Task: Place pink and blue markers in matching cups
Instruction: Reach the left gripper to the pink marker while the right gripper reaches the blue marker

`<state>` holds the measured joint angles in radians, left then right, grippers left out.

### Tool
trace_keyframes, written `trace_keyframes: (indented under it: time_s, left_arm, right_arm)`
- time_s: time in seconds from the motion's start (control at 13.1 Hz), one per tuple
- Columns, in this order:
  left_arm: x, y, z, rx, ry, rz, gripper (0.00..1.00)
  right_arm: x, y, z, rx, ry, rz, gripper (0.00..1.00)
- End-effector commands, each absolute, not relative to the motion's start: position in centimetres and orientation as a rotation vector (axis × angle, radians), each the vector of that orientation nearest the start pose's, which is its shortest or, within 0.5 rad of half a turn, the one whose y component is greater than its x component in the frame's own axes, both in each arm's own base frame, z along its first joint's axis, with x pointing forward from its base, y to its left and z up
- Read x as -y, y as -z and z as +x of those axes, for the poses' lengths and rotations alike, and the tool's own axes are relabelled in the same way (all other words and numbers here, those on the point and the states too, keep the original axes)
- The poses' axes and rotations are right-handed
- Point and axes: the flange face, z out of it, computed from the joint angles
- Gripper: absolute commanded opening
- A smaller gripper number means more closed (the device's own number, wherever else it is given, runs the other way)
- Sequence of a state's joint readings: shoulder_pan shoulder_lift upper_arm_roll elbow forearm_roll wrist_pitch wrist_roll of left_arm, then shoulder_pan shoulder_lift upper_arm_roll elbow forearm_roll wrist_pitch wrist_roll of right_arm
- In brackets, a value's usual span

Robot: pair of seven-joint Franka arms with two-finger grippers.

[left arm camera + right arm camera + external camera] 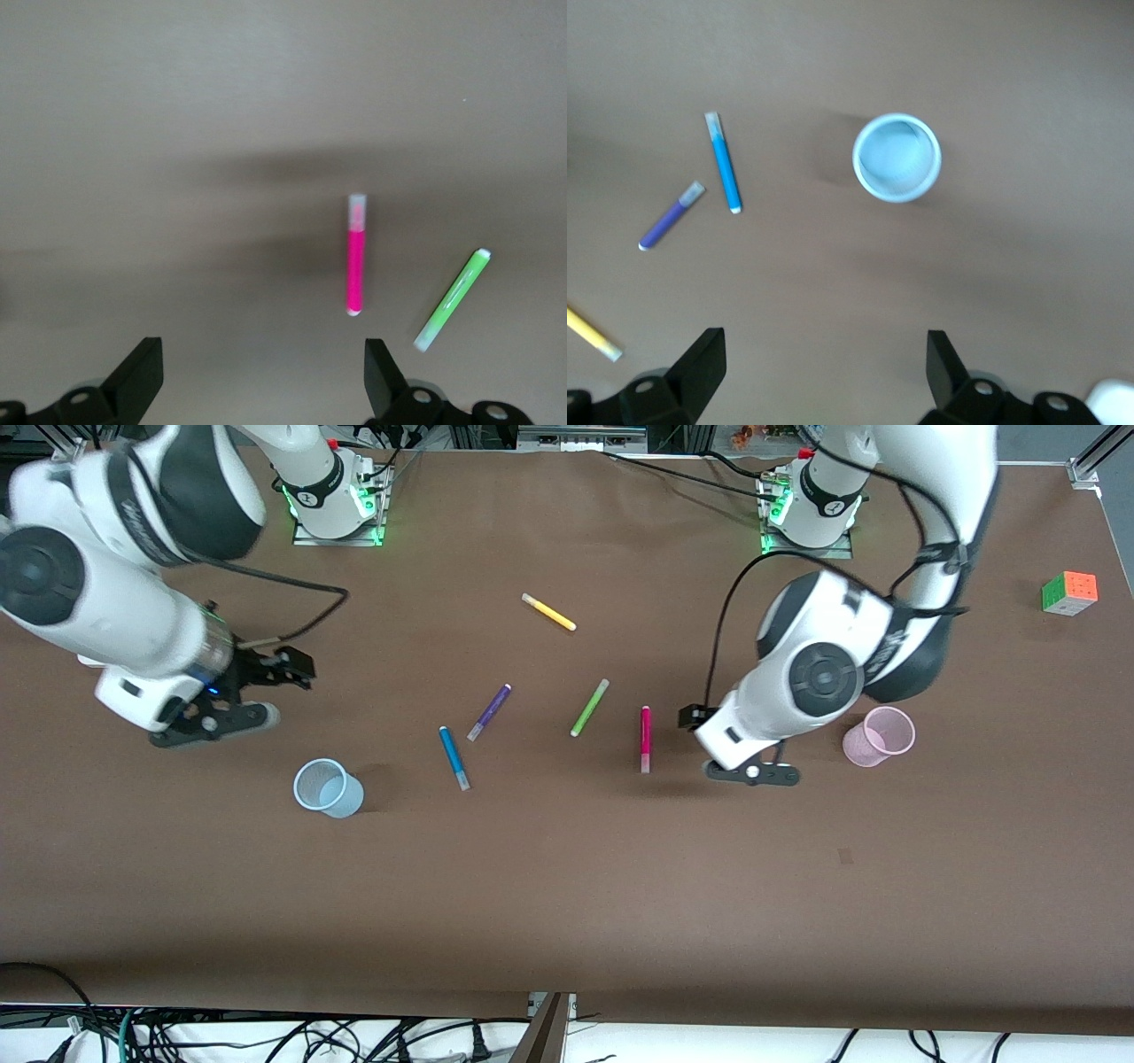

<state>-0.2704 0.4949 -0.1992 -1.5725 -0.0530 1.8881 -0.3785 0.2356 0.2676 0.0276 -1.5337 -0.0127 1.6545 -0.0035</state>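
Robotics lab: bolted arm bases, loose cables, brown-covered table.

1. A slim magenta-pink felt-tip marker with a pale translucent cap lies flat on the plain brown table surface.
2. A lime-green marker lies just beside the pink marker, apart from it and slanted against its line.
3. The left gripper hangs over the table near the pink marker, its two black fingers spread wide, nothing between them.
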Motion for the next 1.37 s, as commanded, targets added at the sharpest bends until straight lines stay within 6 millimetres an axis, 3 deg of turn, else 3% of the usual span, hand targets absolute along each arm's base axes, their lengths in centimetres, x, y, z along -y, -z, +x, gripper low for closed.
trace_keyframes:
  time_s: [0.0,0.15,0.3,0.46,0.68,1.14,1.29]
  left_arm:
    - [32.4,-30.6,59.8,-0.058,-0.335,-3.185,1.00]
    - [34.2,-27.6,59.0,-0.042,-0.330,-3.187,1.00]
    - [34.8,-25.3,58.5,-0.028,-0.314,-3.196,1.00]
    - [35.2,-23.7,57.9,-0.042,-0.331,-3.187,1.00]
    - [35.3,-21.9,57.2,-0.046,-0.346,-3.181,1.00]
    - [36.5,-18.6,55.7,-0.029,-0.296,-3.201,1.00]
    - [37.0,-17.8,55.0,-0.023,-0.287,-3.204,1.00]
  right_arm:
    - [-18.5,-44.9,62.2,0.453,-0.240,-3.119,1.00]
    - [-20.1,-42.0,62.8,0.478,-0.258,-3.109,1.00]
    - [-22.5,-39.1,62.9,0.531,-0.253,-3.104,1.00]
    - [-24.8,-35.6,63.2,0.579,-0.248,-3.098,1.00]
    - [-26.5,-30.3,64.1,0.600,-0.189,-3.088,1.00]
    - [-27.8,-24.8,64.6,0.574,-0.140,-3.052,1.00]
    - [-29.1,-23.2,64.3,0.592,-0.111,-3.044,1.00]
